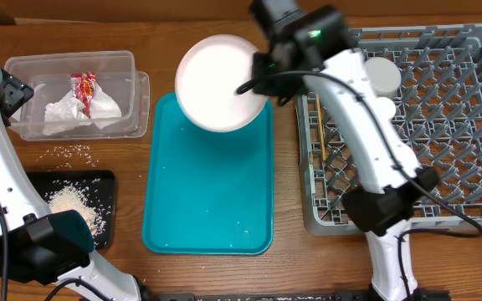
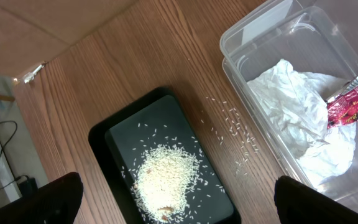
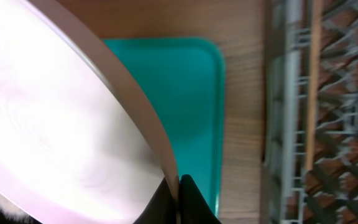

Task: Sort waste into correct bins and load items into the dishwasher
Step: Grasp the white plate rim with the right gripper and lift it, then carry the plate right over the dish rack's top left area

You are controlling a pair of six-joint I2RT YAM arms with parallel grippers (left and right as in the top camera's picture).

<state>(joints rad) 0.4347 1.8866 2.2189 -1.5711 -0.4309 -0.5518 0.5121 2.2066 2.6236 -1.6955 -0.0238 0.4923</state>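
Wooden table (image 1: 224,272). Item: large plate (image 1: 216,84), rigid, glossy, breakable, held over the far end of teal tray (image 1: 207,192). My right gripper (image 3: 179,190) is clamped on its rim; I judge that edge pinch slip-prone.

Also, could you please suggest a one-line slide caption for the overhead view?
Right gripper holds the large plate above the teal tray, beside the dish rack; napkin and wrapper lie in the tub.

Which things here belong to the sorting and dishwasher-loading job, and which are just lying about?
Job: large plate, teal tray, dish rack, chopsticks, clear tub, napkin, wrapper, black tray, rice pile, loose grains.
Lying about: cables on the floor.
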